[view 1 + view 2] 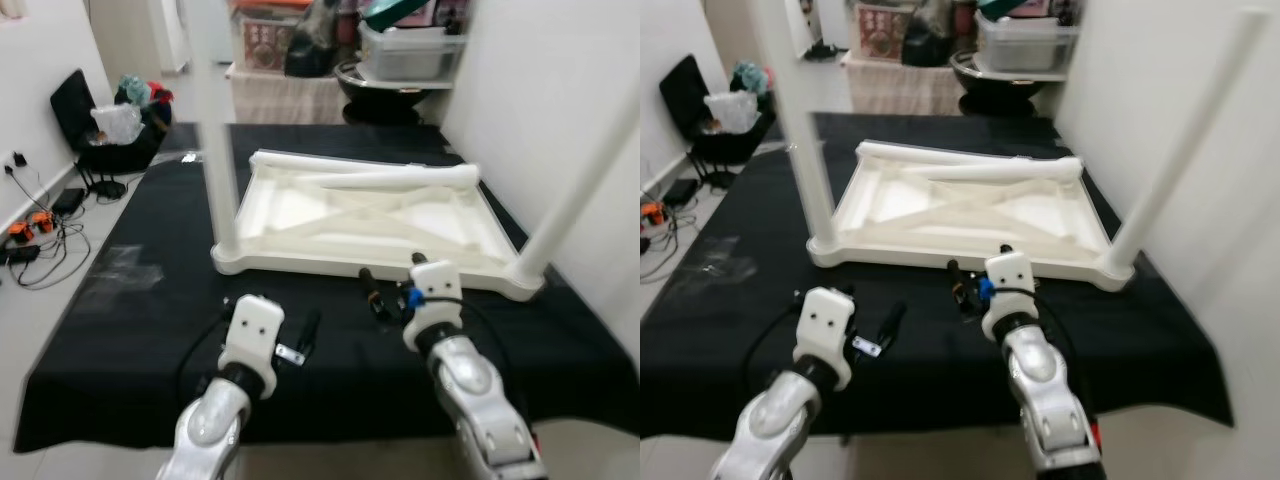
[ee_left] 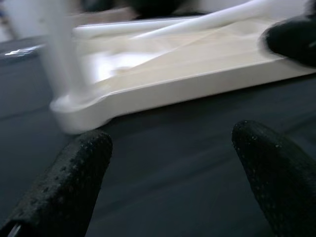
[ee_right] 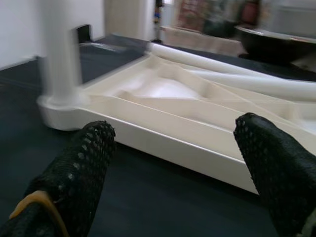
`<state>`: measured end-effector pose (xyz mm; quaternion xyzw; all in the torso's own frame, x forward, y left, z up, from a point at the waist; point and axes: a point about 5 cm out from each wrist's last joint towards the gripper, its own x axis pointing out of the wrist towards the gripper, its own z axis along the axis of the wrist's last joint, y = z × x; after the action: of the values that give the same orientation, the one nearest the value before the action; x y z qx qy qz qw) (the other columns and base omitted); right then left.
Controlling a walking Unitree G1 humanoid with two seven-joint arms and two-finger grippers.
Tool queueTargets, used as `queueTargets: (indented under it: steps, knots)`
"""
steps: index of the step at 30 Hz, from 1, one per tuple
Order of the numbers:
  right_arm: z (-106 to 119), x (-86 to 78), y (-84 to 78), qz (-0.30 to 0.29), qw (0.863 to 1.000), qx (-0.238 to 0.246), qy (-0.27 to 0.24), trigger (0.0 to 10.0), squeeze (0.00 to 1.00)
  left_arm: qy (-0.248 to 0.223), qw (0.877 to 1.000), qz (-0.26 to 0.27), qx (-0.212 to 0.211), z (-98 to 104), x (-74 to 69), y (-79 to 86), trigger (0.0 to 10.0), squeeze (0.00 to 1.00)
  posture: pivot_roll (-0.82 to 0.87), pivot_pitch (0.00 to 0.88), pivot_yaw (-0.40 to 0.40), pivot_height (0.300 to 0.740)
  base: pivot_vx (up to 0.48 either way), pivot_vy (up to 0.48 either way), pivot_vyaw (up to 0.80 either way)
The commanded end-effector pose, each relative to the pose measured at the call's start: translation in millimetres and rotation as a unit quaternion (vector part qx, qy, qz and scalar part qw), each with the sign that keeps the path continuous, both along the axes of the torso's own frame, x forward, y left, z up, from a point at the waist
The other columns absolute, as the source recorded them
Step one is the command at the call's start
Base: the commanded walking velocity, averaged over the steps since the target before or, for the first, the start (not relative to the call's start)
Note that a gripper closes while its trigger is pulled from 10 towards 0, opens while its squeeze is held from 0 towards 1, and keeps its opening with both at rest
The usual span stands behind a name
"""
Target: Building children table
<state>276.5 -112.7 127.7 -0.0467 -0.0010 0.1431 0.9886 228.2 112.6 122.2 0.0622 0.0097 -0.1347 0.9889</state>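
A white children's table top [image 1: 300,215] lies upside down on a black cloth [image 1: 150,330]. One white leg [image 1: 215,150] stands upright in its near left corner, another leg [image 1: 580,190] in its near right corner. Two loose legs [image 1: 400,178] lie along its far side. My left gripper [image 2: 173,143] hovers open over the cloth, short of the near left corner, with nothing between its fingers. My right gripper [image 3: 177,131] is open too and faces the top's near rim [image 3: 197,153], a little short of it. In the left eye view both grippers sit low in front, left gripper [image 1: 300,335] and right gripper [image 1: 395,282].
A crumpled clear wrapper [image 1: 125,265] lies on the cloth's left part. A black chair with bags [image 1: 100,120] and floor cables [image 1: 40,230] are at the left. Shelves with bins [image 1: 400,50] stand behind. A white wall [image 1: 560,80] runs close along the right.
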Motion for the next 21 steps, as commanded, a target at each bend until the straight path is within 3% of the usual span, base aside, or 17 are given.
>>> queueTargets:
  steps: [1,5,16,21]
  knots:
    - [-2.1,0.8,-10.5,-0.016,1.000,-0.010,0.007,10.0,0.00,-0.003,1.000,-0.012,-0.006,2.5,0.4,-7.4,10.0,0.00,0.06,0.000,-0.085,0.740,0.000,0.480,0.00]
    - [-2.4,1.2,-10.8,-0.019,1.000,-0.010,0.009,10.0,0.00,-0.005,1.000,-0.013,-0.008,3.8,0.6,-7.6,10.0,0.00,0.06,0.000,-0.085,0.740,0.000,0.480,0.00]
    - [-2.9,4.7,-18.4,-0.058,0.998,-0.016,0.030,10.0,0.00,-0.037,0.999,0.013,-0.003,23.5,12.8,6.2,10.0,0.00,0.07,0.014,-0.085,0.740,0.000,0.000,0.00]
    - [2.4,14.0,-37.2,-0.148,0.987,-0.048,0.031,10.0,0.00,-0.057,0.998,0.020,0.019,35.5,20.8,19.3,10.0,0.00,0.07,0.034,-0.081,0.740,0.000,0.000,0.00]
